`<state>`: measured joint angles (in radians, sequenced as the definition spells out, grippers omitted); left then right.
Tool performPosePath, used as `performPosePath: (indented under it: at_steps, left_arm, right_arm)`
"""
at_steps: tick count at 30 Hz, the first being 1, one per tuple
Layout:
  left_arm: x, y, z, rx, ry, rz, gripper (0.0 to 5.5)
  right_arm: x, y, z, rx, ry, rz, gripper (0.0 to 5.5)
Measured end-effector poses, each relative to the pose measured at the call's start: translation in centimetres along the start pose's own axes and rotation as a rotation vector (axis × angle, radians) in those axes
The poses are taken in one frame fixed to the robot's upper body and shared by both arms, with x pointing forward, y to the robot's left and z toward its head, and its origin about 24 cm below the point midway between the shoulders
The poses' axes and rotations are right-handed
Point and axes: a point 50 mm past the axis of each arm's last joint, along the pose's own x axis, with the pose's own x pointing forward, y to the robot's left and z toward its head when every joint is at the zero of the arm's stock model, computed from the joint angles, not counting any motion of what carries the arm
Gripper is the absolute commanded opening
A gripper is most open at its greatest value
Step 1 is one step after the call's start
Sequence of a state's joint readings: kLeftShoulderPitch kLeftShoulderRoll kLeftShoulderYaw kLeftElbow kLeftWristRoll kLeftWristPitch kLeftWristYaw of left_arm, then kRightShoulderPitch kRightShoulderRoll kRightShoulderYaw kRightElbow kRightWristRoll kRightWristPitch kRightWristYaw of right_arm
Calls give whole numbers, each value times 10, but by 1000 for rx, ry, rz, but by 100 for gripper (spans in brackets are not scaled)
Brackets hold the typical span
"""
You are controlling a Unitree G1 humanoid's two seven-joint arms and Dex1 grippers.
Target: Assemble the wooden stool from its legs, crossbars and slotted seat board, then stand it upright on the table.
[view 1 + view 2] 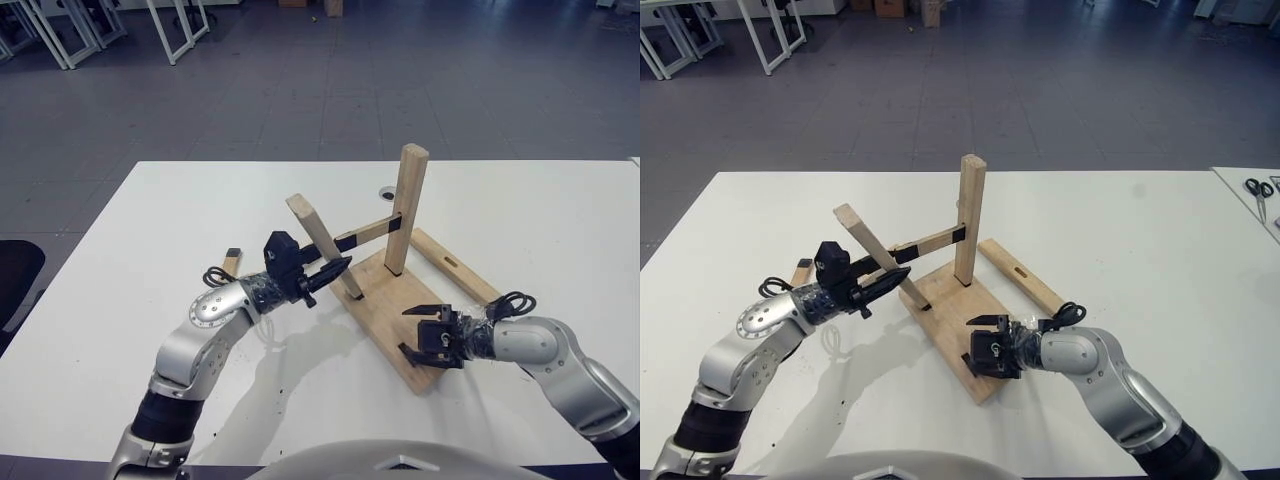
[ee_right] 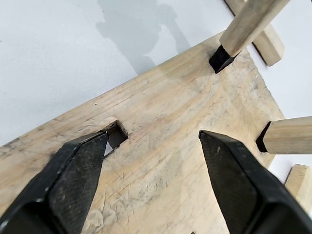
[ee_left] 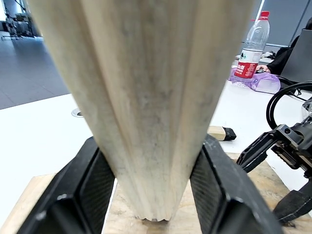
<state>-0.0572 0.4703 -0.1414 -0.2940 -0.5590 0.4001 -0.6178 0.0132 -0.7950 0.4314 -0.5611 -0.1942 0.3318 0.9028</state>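
The slotted seat board [image 1: 392, 312] lies flat on the white table. One leg [image 1: 408, 205] stands upright in it. A second leg [image 1: 322, 243] leans tilted with its foot at the board, and a black-tipped crossbar [image 1: 366, 234] joins the two. My left gripper [image 1: 338, 266] is shut on the tilted leg [image 3: 146, 97], one pad [image 3: 83, 195] on each side. My right gripper [image 1: 405, 330] hovers open over the board's near corner, its fingers [image 2: 73, 185] spanning the bare wood [image 2: 170, 146] beside an empty slot [image 2: 116, 135].
A loose leg [image 1: 455, 265] lies on the table just right of the board. A small wooden piece [image 1: 231, 262] rests behind my left forearm. Scissors [image 1: 1260, 188] lie at the far right edge. A cable hole [image 1: 388, 190] sits behind the stool.
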Motion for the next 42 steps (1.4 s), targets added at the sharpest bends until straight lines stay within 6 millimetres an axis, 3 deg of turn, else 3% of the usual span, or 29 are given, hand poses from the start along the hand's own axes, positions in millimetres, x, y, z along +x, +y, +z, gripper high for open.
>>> performPosePath:
  at_steps: [5, 20, 30, 42]
  left_arm:
    - [-2, 14, -1, -56, 11, -30, 204]
    - [10, 25, 3, -19, 56, -100, 204]
    - [15, 44, 3, -111, 68, -142, 204]
    - [25, 44, 13, -36, 134, -197, 204]
  right_arm:
    - [3, 4, 1, 6, -5, -20, 345]
    - [4, 4, 0, 10, -7, -34, 345]
    - [5, 4, 2, 12, -17, -41, 345]
    - [5, 2, 3, 3, -23, -49, 345]
